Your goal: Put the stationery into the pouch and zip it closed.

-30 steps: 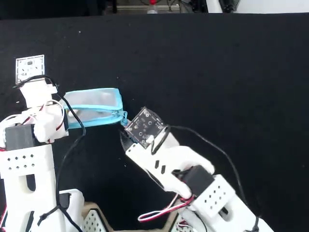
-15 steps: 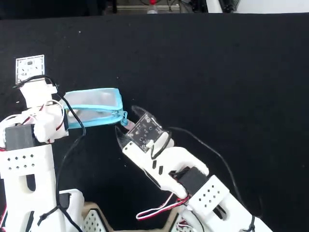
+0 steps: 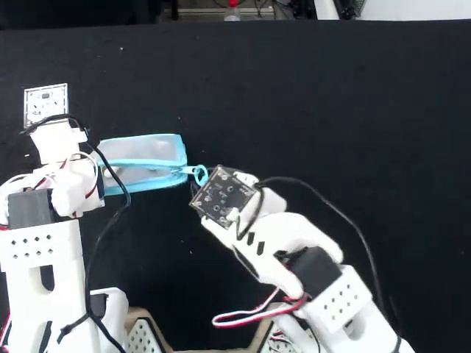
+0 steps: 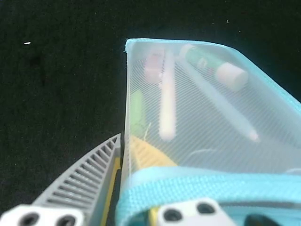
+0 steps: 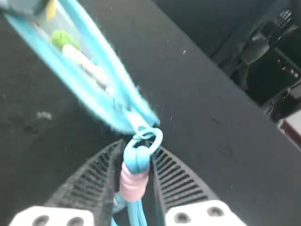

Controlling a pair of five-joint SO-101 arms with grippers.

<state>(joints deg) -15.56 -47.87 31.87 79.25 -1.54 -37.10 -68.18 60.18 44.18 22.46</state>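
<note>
The pouch [image 3: 143, 163] is held above the black table [image 3: 331, 110], its mesh side up, with the stationery inside: a white pen [image 4: 167, 101], a green tube with a white cap [image 4: 214, 66], a pink eraser [image 4: 153, 68] and a green marker [image 4: 136, 110] show through the mesh. The left gripper [image 4: 124, 186] has one end of the pouch in its jaws, clamped on the teal zipper band, with one ribbed finger [image 4: 89, 181] pressed along the pouch's side. At the pouch's opposite end the slider [image 5: 136, 123] sits at the corner, where the two teal bands meet. The zipper pull [image 5: 136, 165], a teal cord with a ring and a pink bead, runs from the slider straight into the right gripper [image 5: 138, 150], whose jaws stand narrow and pinch the bead and cord between them. Beyond the pouch's slider end and along its far long edge the table lies open; the near long edge has both arms' bases close by.
</note>
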